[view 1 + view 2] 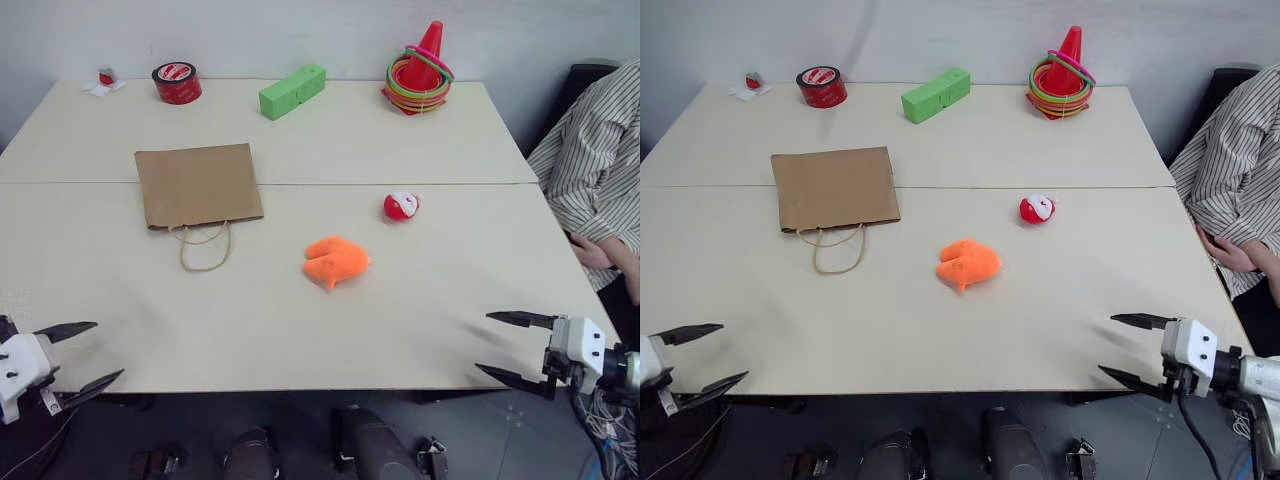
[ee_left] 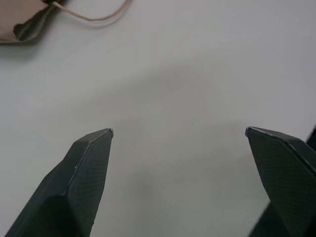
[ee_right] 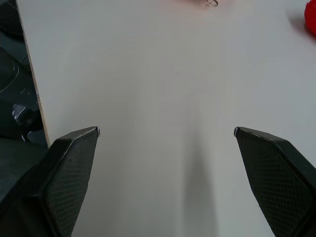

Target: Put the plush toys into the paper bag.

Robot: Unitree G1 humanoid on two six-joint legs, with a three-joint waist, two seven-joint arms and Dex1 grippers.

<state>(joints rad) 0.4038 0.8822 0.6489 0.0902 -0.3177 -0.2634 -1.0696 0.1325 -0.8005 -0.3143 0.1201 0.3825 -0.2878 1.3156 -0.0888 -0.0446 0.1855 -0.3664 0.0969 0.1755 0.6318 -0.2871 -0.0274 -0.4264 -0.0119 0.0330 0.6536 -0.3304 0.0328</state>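
The left claw [image 1: 95, 352] is hovering at the near left edge of the table [image 1: 250, 330], its two black fingers spread wide and gripping nothing. The right claw [image 1: 503, 346] is hovering at the near right edge, likewise spread wide and holding nothing. Bare tabletop is showing between the fingertips [image 2: 94, 148] in the left wrist view and between those [image 3: 79, 148] in the right wrist view.

The orange plush toy [image 1: 336, 261] is lying on the table between the two claws and farther in, nearer the right claw than the left. The small red-and-white plush toy [image 1: 401, 206] is sitting beyond it, well ahead of the right claw and toward the middle. The brown paper bag [image 1: 197, 184] is lying flat well ahead of the left claw, with its cord handles [image 1: 205, 245] trailing toward the near edge; neither toy is touching it.

Along the far edge, a red tape roll [image 1: 177, 82], a green block [image 1: 292, 91] and an orange cone with coloured rings [image 1: 420, 72] are standing. A person in a striped shirt [image 1: 595, 170] is sitting beyond the right claw, beside the table.
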